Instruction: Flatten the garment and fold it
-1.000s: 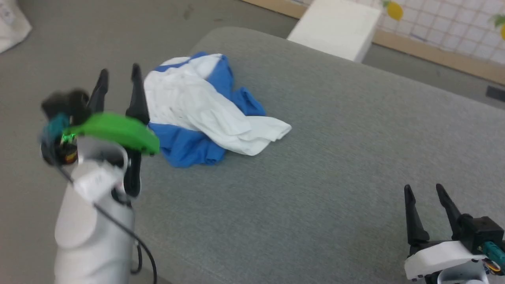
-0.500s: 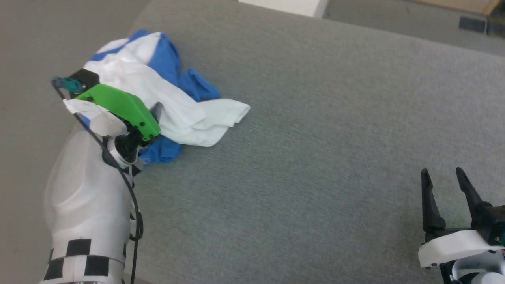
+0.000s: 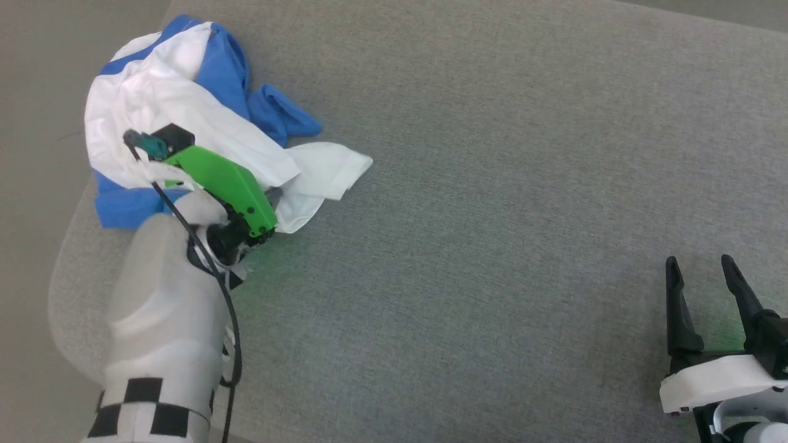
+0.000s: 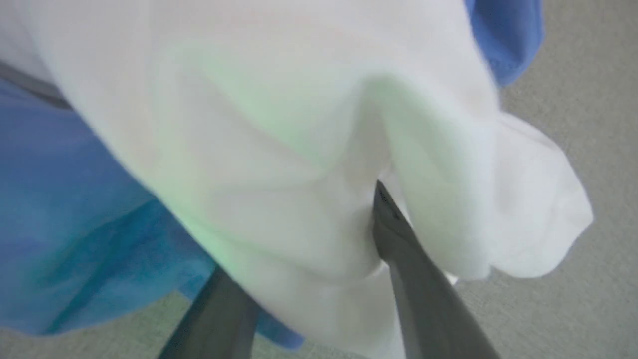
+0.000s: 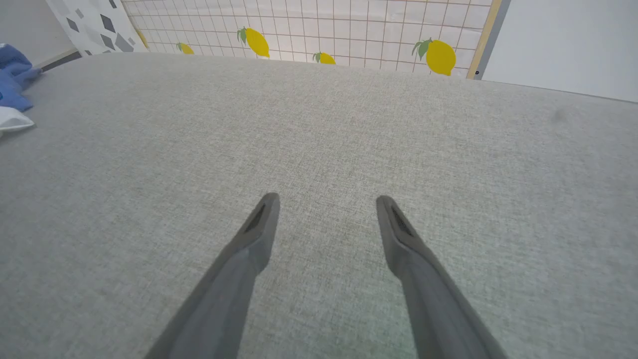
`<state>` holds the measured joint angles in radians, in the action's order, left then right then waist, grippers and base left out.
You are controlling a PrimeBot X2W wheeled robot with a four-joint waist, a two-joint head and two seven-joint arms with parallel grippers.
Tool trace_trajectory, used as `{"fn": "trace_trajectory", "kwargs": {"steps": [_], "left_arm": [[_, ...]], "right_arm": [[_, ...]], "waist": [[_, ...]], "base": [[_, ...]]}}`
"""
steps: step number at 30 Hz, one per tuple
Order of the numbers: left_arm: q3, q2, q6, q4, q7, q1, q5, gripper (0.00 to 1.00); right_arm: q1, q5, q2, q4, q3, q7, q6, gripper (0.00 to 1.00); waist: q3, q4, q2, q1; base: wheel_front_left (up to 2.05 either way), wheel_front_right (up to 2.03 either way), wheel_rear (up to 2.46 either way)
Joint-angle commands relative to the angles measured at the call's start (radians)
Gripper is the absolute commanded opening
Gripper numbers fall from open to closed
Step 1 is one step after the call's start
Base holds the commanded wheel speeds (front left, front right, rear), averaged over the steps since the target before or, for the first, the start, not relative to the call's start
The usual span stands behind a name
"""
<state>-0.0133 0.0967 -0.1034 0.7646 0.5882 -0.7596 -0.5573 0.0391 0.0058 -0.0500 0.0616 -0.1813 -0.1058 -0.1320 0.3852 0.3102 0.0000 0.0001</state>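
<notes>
Left claw (image 4: pixel 304 227) has dropped onto the crumpled garment (image 3: pixel 184 104), jaws apart around a white fold, not pinched yet. Looks like a grab; flattening not started. Garment heaped at grey cushion's (image 3: pixel 492 184) far-left corner. Right claw (image 3: pixel 699 263) wide open, empty, well apart.

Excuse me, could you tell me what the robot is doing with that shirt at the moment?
The left gripper is down at the crumpled garment, which lies bunched near the far left corner of the grey cushion. Its fingers stand apart around a white fold, and no firm pinch is visible. The right gripper is open over bare cushion, well apart from the shirt. Nothing is flattened or folded yet.
</notes>
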Motion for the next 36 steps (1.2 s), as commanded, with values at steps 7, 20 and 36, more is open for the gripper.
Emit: {"fn": "trace_trajectory", "kwargs": {"steps": [7, 20, 36], "left_arm": [[0.029, -0.015, 0.011, -0.018, -0.297, 0.017, 0.009, 0.00], [-0.065, 0.153, 0.149, -0.231, -0.534, -0.287, 0.160, 0.00], [-0.210, 0.081, 0.229, -0.345, -0.504, -0.664, 0.084, 0.00]], "right_arm": [[0.000, 0.000, 0.000, -0.015, 0.009, 0.000, 0.001, 1.00], [-0.025, 0.074, 0.000, -0.152, 0.063, -0.064, 0.001, 1.00], [-0.077, 0.150, 0.000, -0.326, 0.115, -0.145, 0.001, 1.00]], "waist": [[-0.039, 0.035, 0.0000, -0.0001], [-0.207, -0.002, 0.0000, -0.0001], [-0.329, -0.237, 0.0000, -0.0001]], "base": [[0.00, 0.00, 0.00], [0.00, 0.00, 0.00], [0.00, 0.00, 0.00]]}}
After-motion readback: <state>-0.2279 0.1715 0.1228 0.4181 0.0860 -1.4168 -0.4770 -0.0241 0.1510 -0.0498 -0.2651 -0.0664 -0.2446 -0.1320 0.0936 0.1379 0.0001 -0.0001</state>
